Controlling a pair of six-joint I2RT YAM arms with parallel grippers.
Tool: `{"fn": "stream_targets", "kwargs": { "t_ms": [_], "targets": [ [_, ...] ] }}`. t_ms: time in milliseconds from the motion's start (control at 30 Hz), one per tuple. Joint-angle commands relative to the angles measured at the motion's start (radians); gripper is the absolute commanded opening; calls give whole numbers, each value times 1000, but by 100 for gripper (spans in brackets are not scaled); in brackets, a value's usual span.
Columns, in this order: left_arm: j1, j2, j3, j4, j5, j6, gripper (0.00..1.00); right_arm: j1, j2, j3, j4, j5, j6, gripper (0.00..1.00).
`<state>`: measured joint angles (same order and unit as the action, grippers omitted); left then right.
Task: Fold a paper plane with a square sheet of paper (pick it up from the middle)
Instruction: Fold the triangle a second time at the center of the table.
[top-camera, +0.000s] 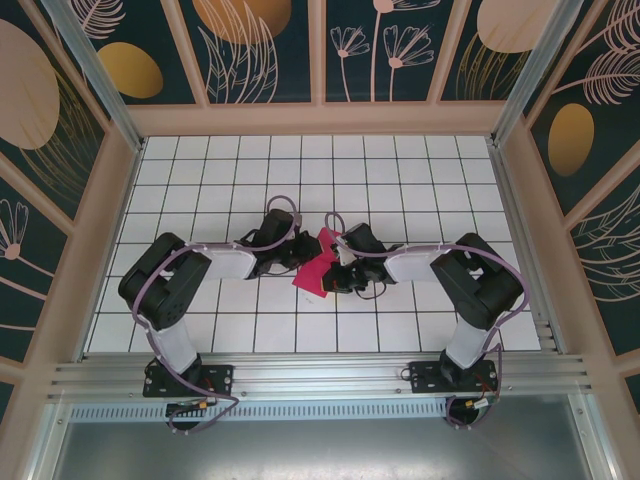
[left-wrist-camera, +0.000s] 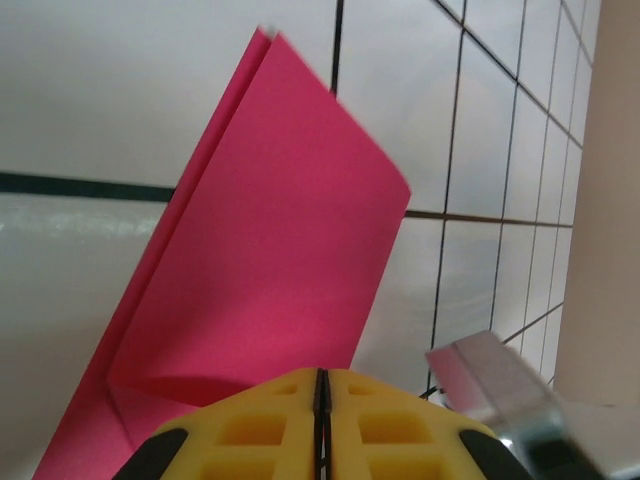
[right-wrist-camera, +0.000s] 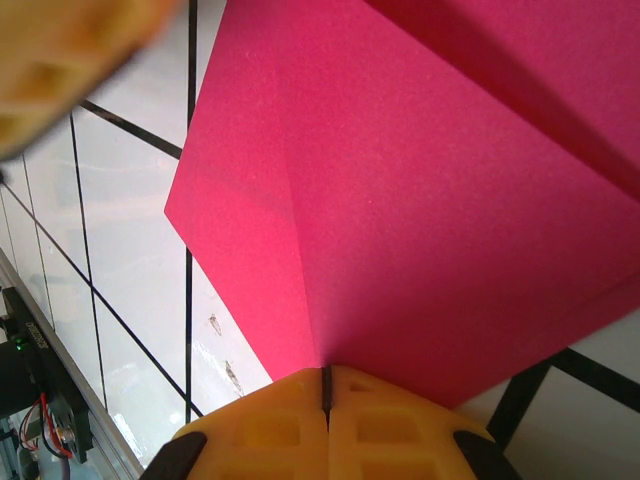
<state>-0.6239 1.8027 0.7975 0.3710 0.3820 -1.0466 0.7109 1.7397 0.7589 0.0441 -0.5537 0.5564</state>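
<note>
Now: left claw (left-wrist-camera: 320, 392) part open, right claw (right-wrist-camera: 326, 386) clamped on folded magenta sheet of paper (top-camera: 312, 274) over tiled table (top-camera: 400, 330).

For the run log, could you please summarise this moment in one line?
paper: folded, held by right arm | left jaws: part open near paper | right jaws: shut on paper

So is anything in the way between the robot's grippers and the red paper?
No, nothing visible is in the way. The right gripper is shut right on the folded red paper, and the left gripper is part open close to it.
</note>
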Motion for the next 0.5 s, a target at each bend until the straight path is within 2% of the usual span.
{"fn": "stream_targets", "kwargs": {
  "t_ms": [0, 133, 267, 467],
  "targets": [
    [0, 42, -21, 70, 30, -23, 13, 7, 23, -3, -104, 69, -16, 2],
    [0, 79, -20, 60, -9, 6, 13, 6, 21, -8, -106, 69, -15, 2],
    [4, 95, -10, 3, -128, 35, 15, 7, 24, -18, -108, 72, -15, 2],
    [17, 92, 3, -11, -150, 66, 17, 7, 25, -27, -111, 75, -17, 2]
  ]
}}
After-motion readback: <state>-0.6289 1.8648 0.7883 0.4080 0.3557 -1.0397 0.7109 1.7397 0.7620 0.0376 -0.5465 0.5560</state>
